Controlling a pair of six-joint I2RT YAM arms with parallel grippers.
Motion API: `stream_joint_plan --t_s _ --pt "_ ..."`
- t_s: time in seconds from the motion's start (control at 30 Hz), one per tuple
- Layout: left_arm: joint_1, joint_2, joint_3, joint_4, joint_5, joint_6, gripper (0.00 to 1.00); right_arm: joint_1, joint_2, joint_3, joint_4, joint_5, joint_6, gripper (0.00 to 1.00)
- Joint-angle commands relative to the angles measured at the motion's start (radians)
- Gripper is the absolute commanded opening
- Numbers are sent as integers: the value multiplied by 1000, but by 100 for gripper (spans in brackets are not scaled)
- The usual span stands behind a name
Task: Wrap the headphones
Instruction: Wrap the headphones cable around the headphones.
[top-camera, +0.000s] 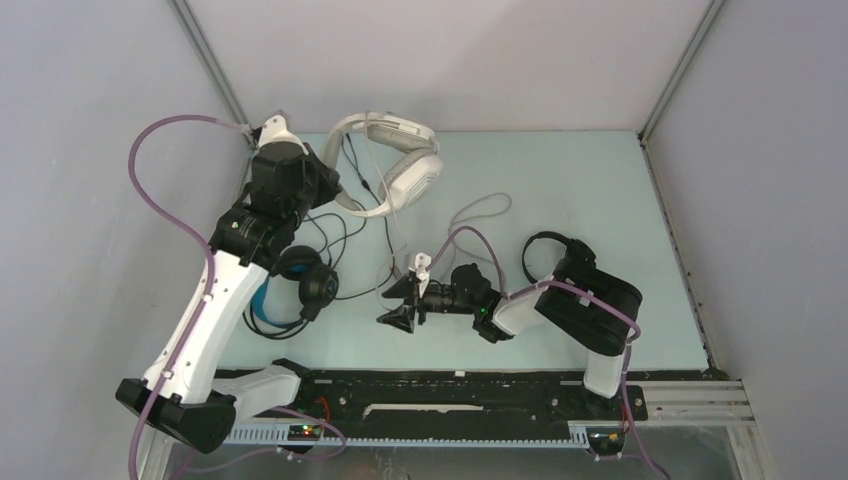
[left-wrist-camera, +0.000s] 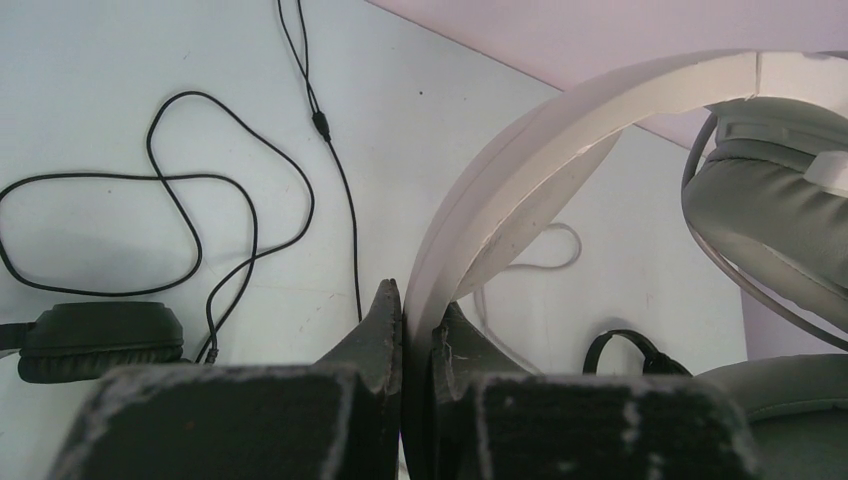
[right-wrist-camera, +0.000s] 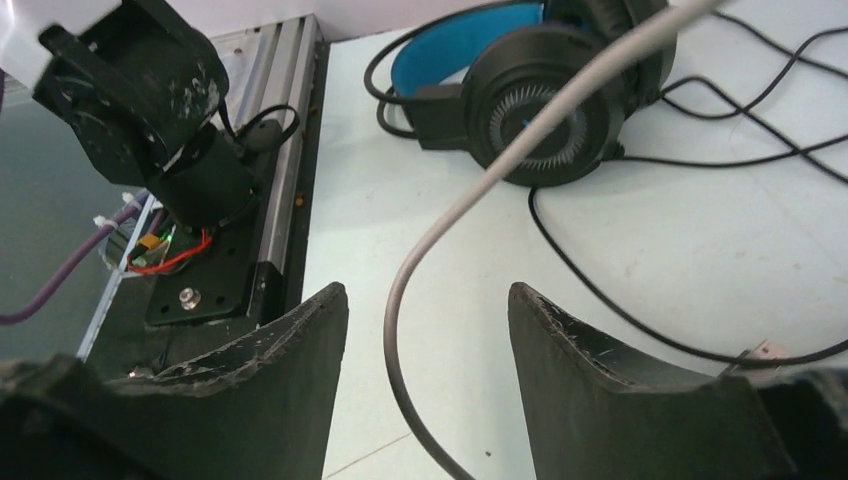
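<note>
Two left fingers (left-wrist-camera: 385, 330) pinch the white headband (left-wrist-camera: 560, 130); right fingers (right-wrist-camera: 300, 350) gape around cable (right-wrist-camera: 440, 230).

The white-grey headphones (top-camera: 412, 175) sit tilted, towards the back, just left of centre; blue-banded black headphones (top-camera: 318, 285) lie nearer (cable loose, unwrapped); small black headphones (top-camera: 568, 252) lie right.

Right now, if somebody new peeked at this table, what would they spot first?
Probably the big white headphones at the back of the table, with the left pincer pinched shut on their headband. Next, the grey cable running through the gap of the open right pincer in the middle. The black headphones with the blue headband lie on the left side.
</note>
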Motion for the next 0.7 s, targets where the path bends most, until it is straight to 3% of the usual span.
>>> stream_joint_plan --t_s 0.0,0.13,0.2,0.3,0.37,0.67 --pt "5 -11 100 104 -6 -41 0 5 31 -19 71 30 -30 62" --pt "5 -10 110 103 -1 -42 0 5 49 -25 60 55 -46 56" --pt "5 -7 118 98 5 -40 0 3 55 -31 57 67 -52 49" --pt "5 -6 134 89 20 -37 0 -10 53 -40 58 91 -39 17" --pt "9 -7 148 73 35 -37 0 -33 50 -52 73 97 -15 3" --pt "60 -22 206 46 244 -44 0 -171 41 -124 178 118 102 0"
